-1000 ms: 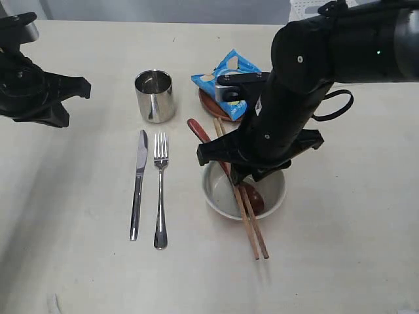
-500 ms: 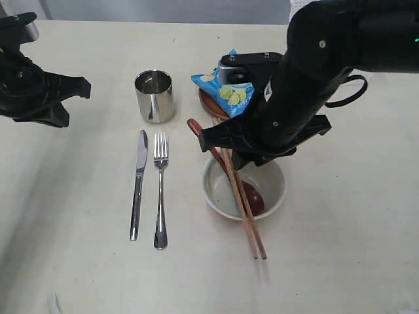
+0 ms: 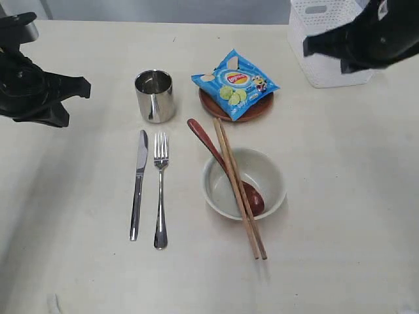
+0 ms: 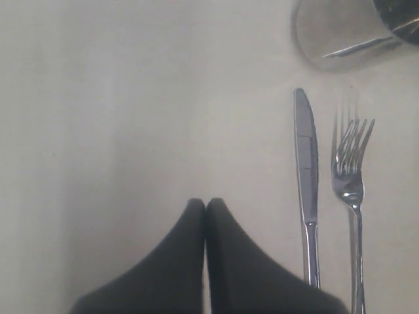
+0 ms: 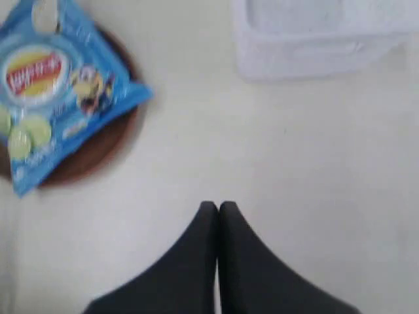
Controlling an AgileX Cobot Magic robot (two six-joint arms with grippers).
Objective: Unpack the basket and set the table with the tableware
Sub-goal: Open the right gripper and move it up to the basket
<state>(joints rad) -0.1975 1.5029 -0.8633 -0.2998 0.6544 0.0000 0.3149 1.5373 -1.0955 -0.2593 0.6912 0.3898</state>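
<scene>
Left claw (image 4: 206, 216) is shut, empty — knife (image 4: 305, 163) and fork (image 4: 350, 176) lie near it on the tabletop (image 4: 131, 98). Right claw (image 5: 218, 216), shut and empty too, hangs near the basket (image 5: 308, 52).

White lattice basket (image 3: 322, 64), blue chip bag (image 3: 234, 84), cream bowl (image 3: 272, 180), brown plate (image 3: 255, 112).

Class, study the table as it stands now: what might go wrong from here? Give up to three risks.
The chopsticks lie propped across the bowl rim beside the spoon; a nudge may roll them off. The shut right gripper hangs close by the basket, so a careless swing might knock it. The chip bag covers the plate, which may drag along if the bag is lifted.
</scene>
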